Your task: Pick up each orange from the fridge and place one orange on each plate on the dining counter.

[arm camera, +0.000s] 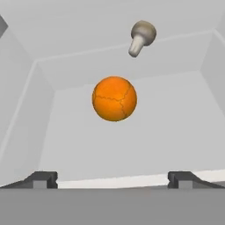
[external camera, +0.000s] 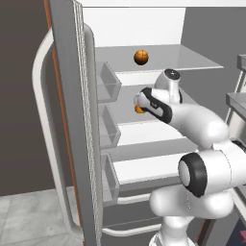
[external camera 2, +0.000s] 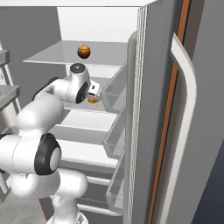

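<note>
Claw [arm camera: 112,178] spread wide, empty, reaching into the open fridge [external camera: 158,57] at the middle glass shelf [arm camera: 132,145]. Hand view: both finger tips [arm camera: 41,179] rise at the bottom edge, well apart, with the bright orange [arm camera: 114,98] centred ahead of the gap, not yet between them. No contact.

Bright orange sits on that middle shelf, roughly mid-depth; in the base views it peeks out just past the claw [external camera 2: 95,92]. Pale mushroom-shaped lump [arm camera: 140,36] lies further back on the same shelf, near the rear wall, apart from the orange. Not a task thing.

Darker orange [external camera: 141,57] on the shelf above, alone, well clear of the back. Untouched.

Door stands open on the left with clear bins [external camera: 108,81] and a thick curved white handle [external camera: 45,120].

Handling, judged: round, firm, light, smooth-skinned. Will roll on glass if nudged off-centre, so one pad arriving first could push it toward the back wall. Best hold looks like across the widest part, fingers level on either side, closing evenly. Firm enough to take a moderate squeeze; a grip above or below the middle would likely squirt it out.

Step in hand, by my reading: final approach to the first orange. Neither orange is lifted yet.
</note>
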